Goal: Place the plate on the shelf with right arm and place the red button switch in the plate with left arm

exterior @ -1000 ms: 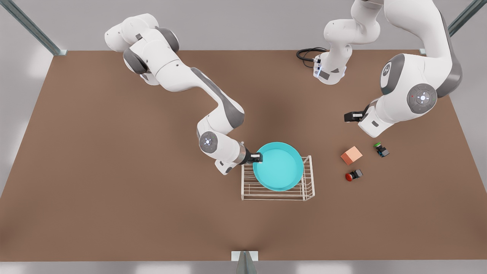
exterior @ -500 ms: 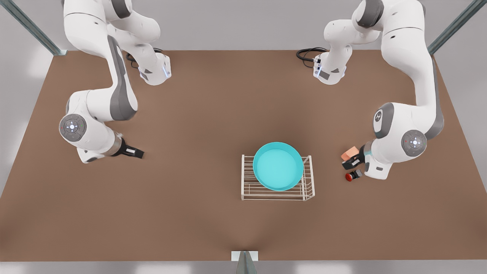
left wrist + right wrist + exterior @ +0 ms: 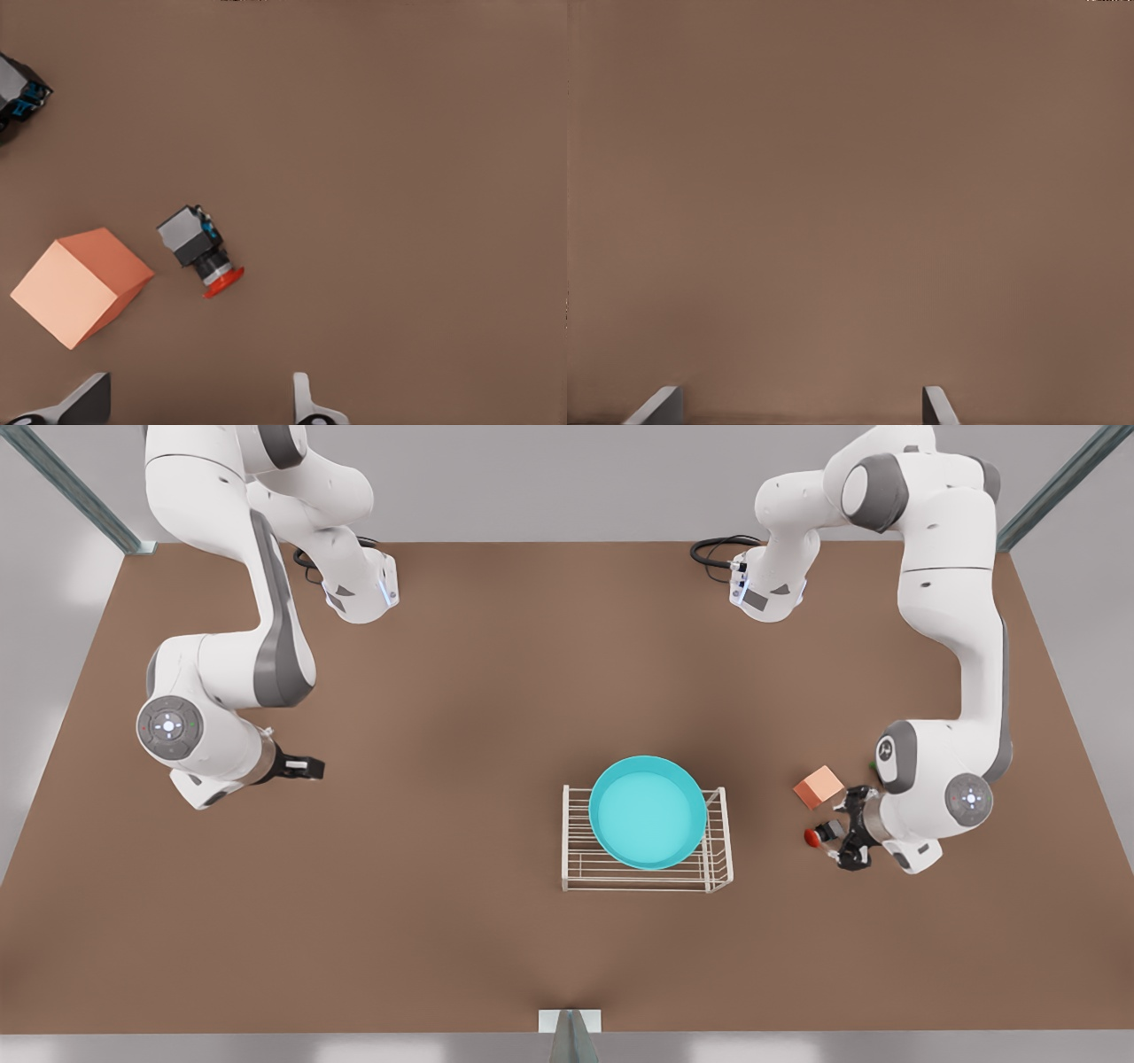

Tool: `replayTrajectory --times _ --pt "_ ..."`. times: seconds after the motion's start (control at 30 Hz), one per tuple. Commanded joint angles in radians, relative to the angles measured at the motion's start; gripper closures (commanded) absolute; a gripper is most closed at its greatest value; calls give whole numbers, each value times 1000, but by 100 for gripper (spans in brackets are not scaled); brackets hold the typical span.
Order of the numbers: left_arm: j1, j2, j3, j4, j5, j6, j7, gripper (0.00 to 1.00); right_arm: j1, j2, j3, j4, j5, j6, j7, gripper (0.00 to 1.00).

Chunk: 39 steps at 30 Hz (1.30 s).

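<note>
We are seeing the red button switch point(image 3: 813, 836) lying on its side on the table point(image 3: 496, 691), just beside the salmon cube point(image 3: 819, 786). Our left gripper point(image 3: 842, 833) is hovering over it, fingers spread apart, forearm bent low. The left wrist view is showing the switch's black body apart from both fingertips point(image 3: 306, 403). The plate point(image 3: 648, 812) is sitting on the shelf point(image 3: 576, 868). Our right gripper point(image 3: 312, 766) is waiting well apart, open.

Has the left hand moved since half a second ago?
Yes. The left hand, open, has shifted toward the front view's bottom, from beside the pink cube to the red button switch.
</note>
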Motion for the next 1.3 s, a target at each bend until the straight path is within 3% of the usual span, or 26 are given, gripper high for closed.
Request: replayTrajectory --times 0.0,0.23,0.57,0.63,1.27 --pt "-1 10 1 4 2 93 -519 0 0 0 1 5 19 -7 -149 0" --pt "22 83 4 -1 89 145 -505 0 2 1 1 6 74 -9 -154 0" --pt "78 88 7 -93 94 229 -456 0 -37 3 2 52 71 -13 -155 0" --pt "78 88 7 -113 94 254 -459 0 -38 14 2 134 67 -98 -137 0" --pt "68 83 7 -202 92 309 -478 0 -38 47 1 134 64 -94 -138 0"
